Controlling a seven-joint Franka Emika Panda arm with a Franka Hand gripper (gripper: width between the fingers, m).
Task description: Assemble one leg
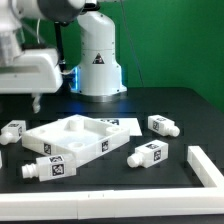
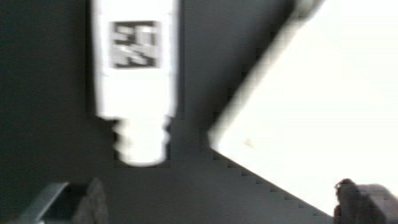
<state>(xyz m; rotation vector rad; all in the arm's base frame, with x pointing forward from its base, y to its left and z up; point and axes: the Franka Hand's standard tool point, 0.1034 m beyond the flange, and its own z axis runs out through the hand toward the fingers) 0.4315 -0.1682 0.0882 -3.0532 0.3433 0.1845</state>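
Item: one leg (image 2: 139, 70), a tagged white block lying flat on the black tabletop (image 1: 100, 175), just beside the edge of the large white panel (image 2: 311, 110). It is probably the one at the exterior view's left edge, mid-height. Jaws: apart and empty, hanging above at upper left, fingertips (image 2: 63, 205) near the stub end, seemingly passing over the block. Other legs (image 1: 160, 125): loose around the panel, likely staged within reach.

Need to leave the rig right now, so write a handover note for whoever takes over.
Gripper: open, empty, hanging above the table.
Leg: lies flat under the gripper beside the square panel, not gripped.
Other legs: loose on the table around the panel.
Done: no leg fitted yet.
Left: grasp a leg and fit it to the panel.
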